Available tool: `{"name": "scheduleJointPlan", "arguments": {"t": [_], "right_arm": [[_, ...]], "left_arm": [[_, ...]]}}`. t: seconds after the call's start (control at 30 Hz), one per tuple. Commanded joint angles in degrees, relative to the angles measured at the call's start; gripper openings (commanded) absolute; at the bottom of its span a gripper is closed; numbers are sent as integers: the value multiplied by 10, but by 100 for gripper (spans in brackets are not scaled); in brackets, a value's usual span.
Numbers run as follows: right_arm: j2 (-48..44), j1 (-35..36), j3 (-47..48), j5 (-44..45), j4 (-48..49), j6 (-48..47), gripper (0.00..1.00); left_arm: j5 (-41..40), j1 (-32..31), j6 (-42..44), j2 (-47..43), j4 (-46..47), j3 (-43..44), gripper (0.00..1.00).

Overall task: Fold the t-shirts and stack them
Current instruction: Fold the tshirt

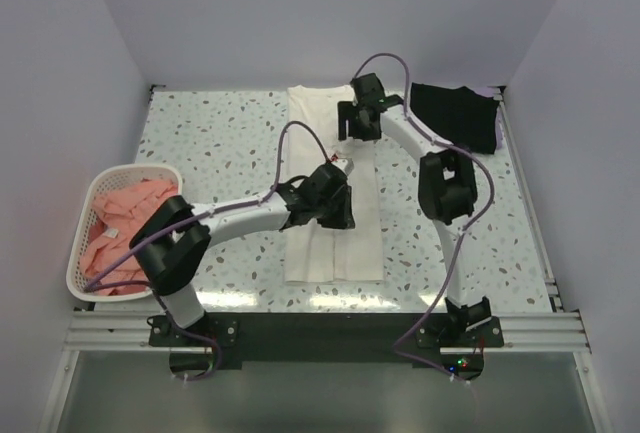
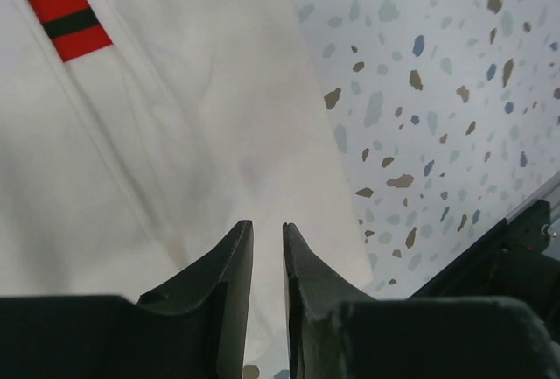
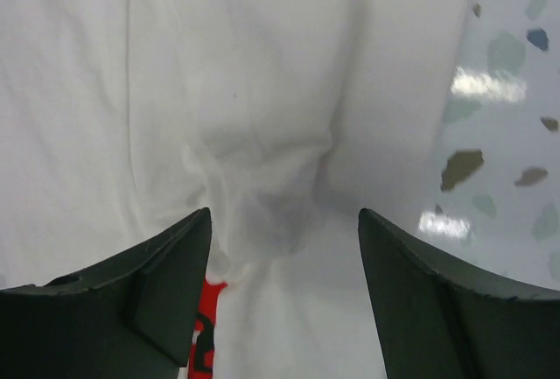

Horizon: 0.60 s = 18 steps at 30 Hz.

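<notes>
- The white t-shirt [image 1: 332,253] lies down the middle of the tabletop [image 1: 220,143], folded into a long narrow strip that runs from the far edge almost to the near edge.
- Its red print [image 2: 57,3] shows as red and dark stripes beside a fold line, roughly halfway along the strip.
- My left end effector [image 2: 267,224] hangs over the middle of that strip, close to the strip's right-hand edge. Its fingers are drawn narrow, with only a thin slit between them, and I cannot tell whether any cloth is pinched there.
- My right end effector [image 3: 284,213] is over the far part of the same shirt with its fingers spread wide. A puckered bunch of white cloth sits in the gap between them, and a scrap of the red print shows by one finger.
- The black t-shirt [image 1: 458,113] lies folded flat in the far right corner, apart from the white one.
- The salmon-pink t-shirts [image 1: 125,218] are heaped in a white lattice basket [image 1: 140,169] at the left edge, towards the near corner.
</notes>
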Motion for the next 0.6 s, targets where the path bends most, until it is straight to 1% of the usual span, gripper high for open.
{"name": "scheduleJointPlan", "arguments": {"t": [0.0, 0.03, 0.07, 0.1, 0.13, 0.17, 0.2, 0.23, 0.27, 0.3, 0.33, 0.37, 0.4, 0.43, 0.47, 0.5, 0.57], "right_arm": [[-151, -11, -73, -16, 24, 35, 72], [-194, -11, -123, -15, 33, 46, 72], [-217, -11, -152, -16, 36, 53, 71], [-243, -11, -222, -27, 59, 62, 71], [-268, -9, -262, -36, 79, 76, 71], [-319, 0, -301, -41, 98, 84, 71], [-341, 7, -338, -35, 114, 89, 70], [-359, 16, -395, -31, 128, 92, 70], [-396, 41, -418, -21, 130, 91, 70], [-410, 54, -440, -19, 130, 91, 70], [-427, 69, -480, 2, 130, 91, 70], [-444, 98, -501, 7, 133, 95, 70], [-477, 113, -545, 12, 139, 99, 69], [-493, 125, -567, 9, 146, 112, 69], [-507, 146, -588, 7, 150, 120, 69], [-536, 154, -626, 7, 156, 129, 69], [-564, 178, -662, 2, 165, 147, 68]], "left_arm": [[-15, 31, 10, -94, -7, -19, 25], [-20, 44, 5, -108, -8, -43, 25], [-23, 73, -3, -131, -9, -54, 25], [-24, 90, -5, -140, -5, -76, 25], [-22, 108, -7, -147, 0, -85, 25], [-15, 140, -6, -152, 15, -91, 25], [-4, 155, -4, -149, 20, -89, 25], [-8, 168, -1, -142, 21, -83, 25], [-12, 187, 3, -121, 21, -75, 25], [-5, 197, 6, -108, 26, -55, 25], [-3, 212, 9, -81, 33, -47, 25], [-5, 219, 11, -66, 42, -36, 25], [-3, 227, 11, -50, 41, -11, 25], [1, 244, 11, -35, 43, 2, 24], [7, 250, 13, -8, 58, 10, 23], [25, 256, 16, 3, 70, 22, 22], [30, 260, 18, 26, 100, 28, 22]]}}
